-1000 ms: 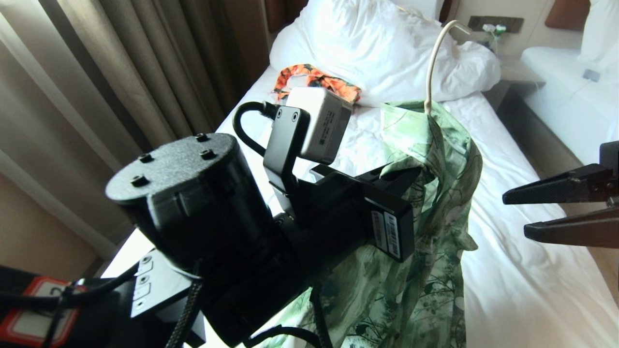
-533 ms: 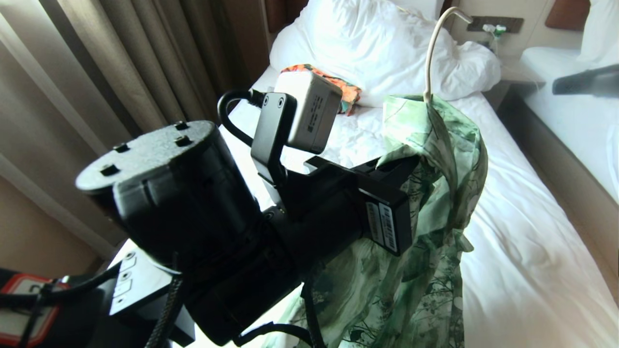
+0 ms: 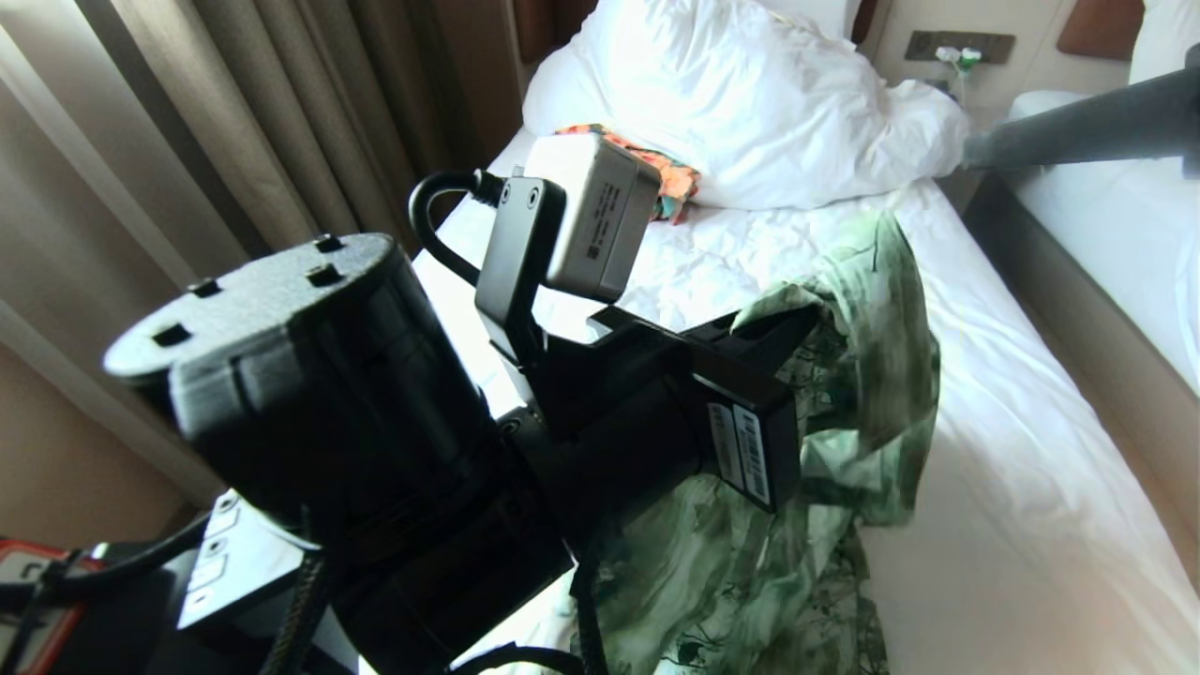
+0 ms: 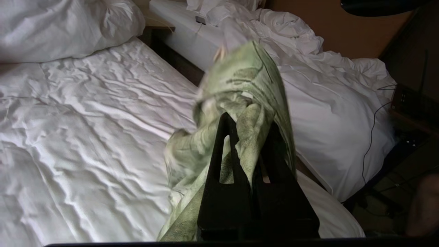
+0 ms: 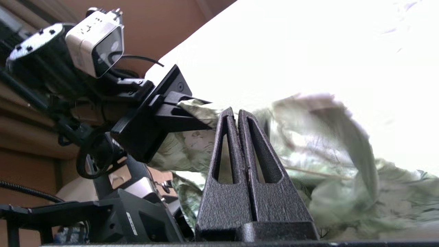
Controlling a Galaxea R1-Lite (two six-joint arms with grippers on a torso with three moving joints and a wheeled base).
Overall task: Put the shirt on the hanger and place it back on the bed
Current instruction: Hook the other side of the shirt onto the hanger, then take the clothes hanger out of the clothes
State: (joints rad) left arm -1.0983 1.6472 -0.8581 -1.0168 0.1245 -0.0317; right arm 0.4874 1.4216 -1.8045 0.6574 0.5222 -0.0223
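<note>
The light green flowered shirt (image 3: 881,375) sags in a blurred heap over the bed's (image 3: 994,469) white sheet. My left gripper (image 3: 792,323) is shut on a fold of it near the top. In the left wrist view a strip of the shirt (image 4: 240,79) runs between the closed fingers of the left gripper (image 4: 248,125). The right gripper (image 3: 975,150) is up at the far right, apart from the cloth. In its own view the right gripper (image 5: 235,111) is shut on nothing, with the shirt (image 5: 325,137) beyond it. The hanger is mostly hidden.
An orange patterned garment (image 3: 670,173) lies by the bunched white duvet (image 3: 750,94) at the head of the bed. Curtains (image 3: 234,141) hang to the left. A second bed (image 3: 1106,234) stands across a narrow aisle (image 3: 1059,309) to the right.
The right gripper rose from the right edge to the top right and went from open to shut. The shirt's top slumped and the hanger's upright hook dropped out of sight.
</note>
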